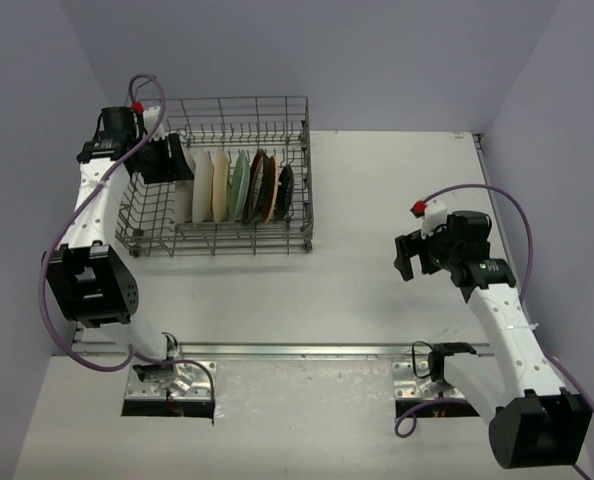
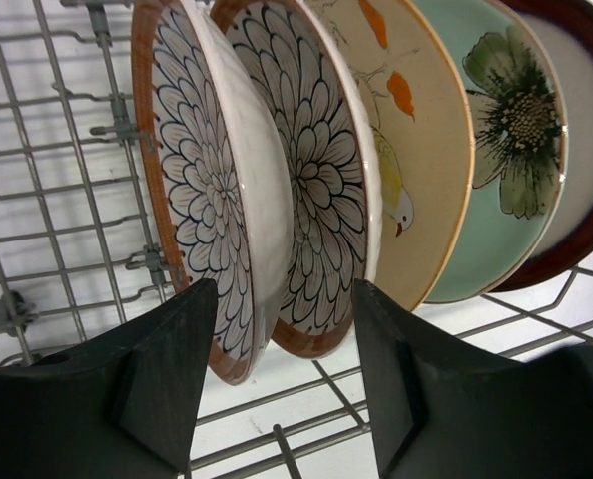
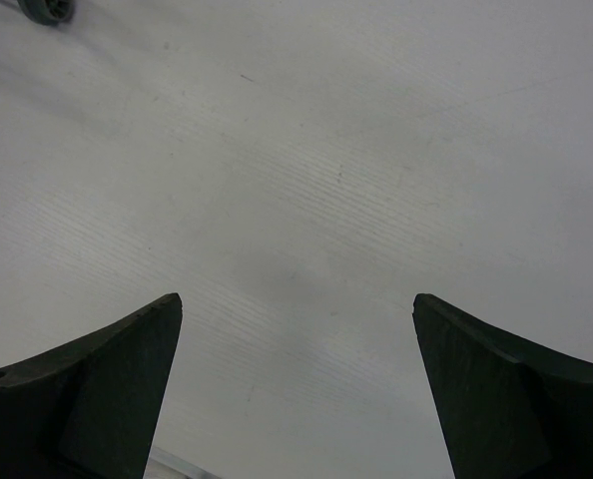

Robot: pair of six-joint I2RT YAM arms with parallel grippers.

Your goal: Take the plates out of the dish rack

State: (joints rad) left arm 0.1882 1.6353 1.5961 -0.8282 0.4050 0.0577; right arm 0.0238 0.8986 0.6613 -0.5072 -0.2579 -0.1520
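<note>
Grasp step: straddling leftmost petal plate (image 2: 316, 170) w/ L claw (image 2: 285, 299), spread apart; plates standing in dish rack (image 1: 147, 215), bench (image 1: 397, 190) rear-left. R claw (image 3: 296, 309) likewise apart, idle. Next: clamp rim, lift straight up.

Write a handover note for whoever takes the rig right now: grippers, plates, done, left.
Left gripper: open, inside the dish rack at the left end of the plate row, fingers either side of the leftmost petal-pattern plate; not closed on it.
Right gripper: open, empty, above bare table, well clear of the rack.
Plates: all stand on edge in the rack; none on the table.
Done: nothing unloaded.
Left: every plate, likely the petal pair first.
</note>
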